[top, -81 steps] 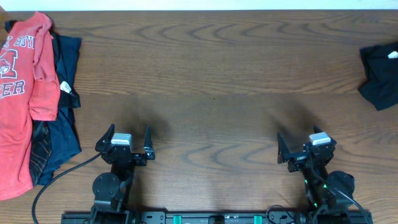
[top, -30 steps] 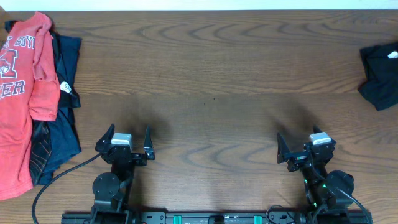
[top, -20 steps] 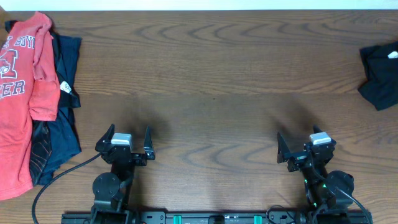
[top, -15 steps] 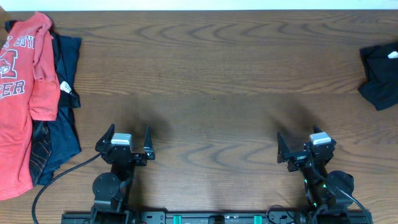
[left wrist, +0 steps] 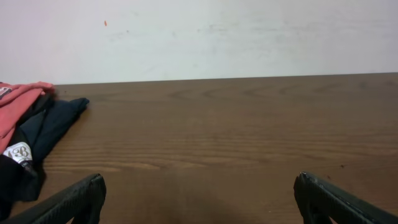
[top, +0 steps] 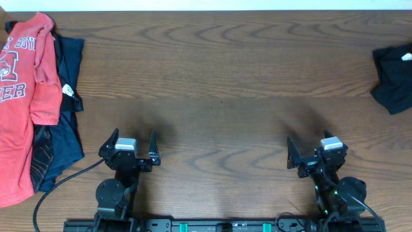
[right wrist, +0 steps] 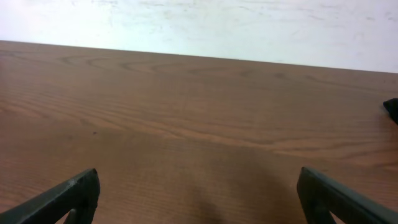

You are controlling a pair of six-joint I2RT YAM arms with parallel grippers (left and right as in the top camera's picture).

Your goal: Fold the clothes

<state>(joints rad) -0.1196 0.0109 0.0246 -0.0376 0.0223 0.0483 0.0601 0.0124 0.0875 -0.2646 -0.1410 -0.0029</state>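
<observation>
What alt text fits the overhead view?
Two robot arms rest at the bottom of a bare wooden table, the left claw and right claw both open and empty. An orange-red T-shirt lies over a navy garment at the left edge, and a crumpled black shirt sits at the right edge.

The orange-red fabric T-shirt at the left edge of the wooden surface bears white letters, partly cut off: "BOY" and "ER". The small white label beside it is illegible.
</observation>
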